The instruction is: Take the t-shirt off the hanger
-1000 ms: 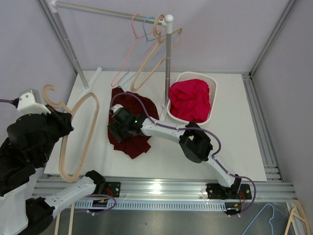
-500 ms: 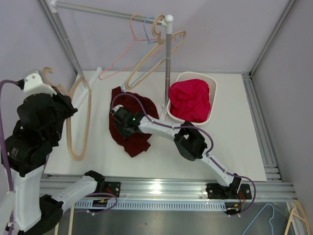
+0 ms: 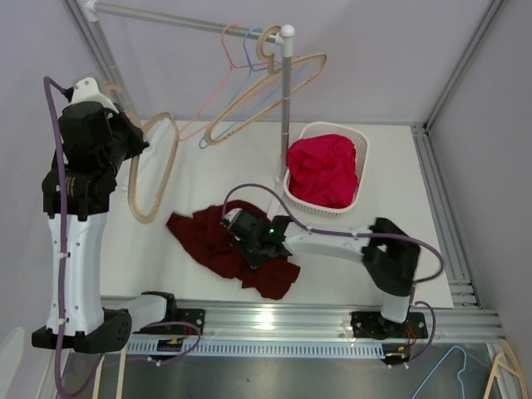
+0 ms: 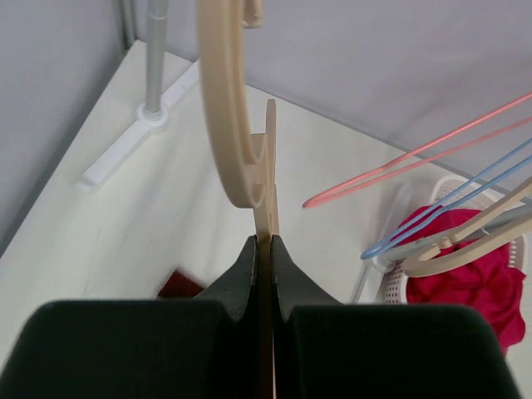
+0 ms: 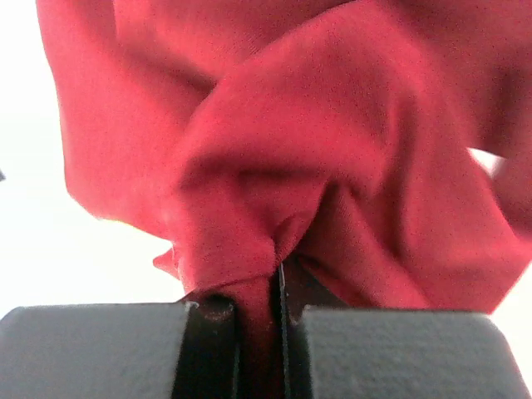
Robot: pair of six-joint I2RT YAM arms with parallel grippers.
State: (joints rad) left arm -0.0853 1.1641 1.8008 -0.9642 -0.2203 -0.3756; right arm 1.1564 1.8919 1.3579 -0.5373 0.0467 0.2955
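**Tools held hanger and t-shirt well apart**

At the upper left of the overhead frame, the left tool (image 4: 262, 243) was shut tight on the flat neck of the wooden hanger (image 4: 218, 83). Its 2 fingers pinched the wood edge-on and carried it high beside the rail (image 3: 191, 21). Held that way, the hanger hung bare and clear of any cloth. That was probably to keep it from snagging again, and to bring it near the other hangers (image 3: 249, 100) on the rail.

The right tool (image 5: 259, 295) was closed almost fully on a bunched fold of the dark red t-shirt (image 3: 199, 237), with the cloth squeezed between its fingers in the wrist view. The t-shirt lay crumpled on the white table (image 3: 391, 249) at the lower centre of the overhead frame, well apart from the hanger. A low pinch on a gathered fold suited dragging or lifting the garment rather than spreading it.

With the t-shirt off the hanger, the removal itself looked done. A white basket (image 3: 363, 154) at the right centre held brighter red cloth.
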